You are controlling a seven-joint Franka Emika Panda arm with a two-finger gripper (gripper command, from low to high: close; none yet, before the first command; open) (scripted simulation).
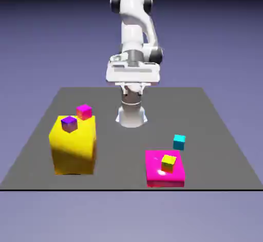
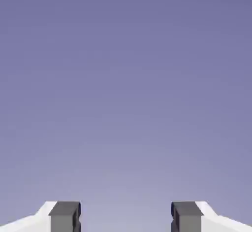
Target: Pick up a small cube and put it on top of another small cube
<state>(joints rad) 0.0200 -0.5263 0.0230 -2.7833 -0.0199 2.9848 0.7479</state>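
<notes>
The small cube (image 1: pixel 179 142) is plain cyan and is seen resting on the grey counter (image 1: pixel 215 133), just behind the magenta block (image 1: pixel 164 170) that carries a yellow cube (image 1: pixel 168 162). Farther back, the claw (image 2: pixel 125 218) is raised; its jaws are spread wide, with nothing held or touched.

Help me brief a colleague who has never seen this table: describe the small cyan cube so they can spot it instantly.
Find the flat magenta block near the table's front edge, on the exterior view's right. Just behind its far right corner, the small cyan cube sits directly on the grey surface. It alone is turquoise, and unlike the small yellow cube, it rests on no block.
</notes>
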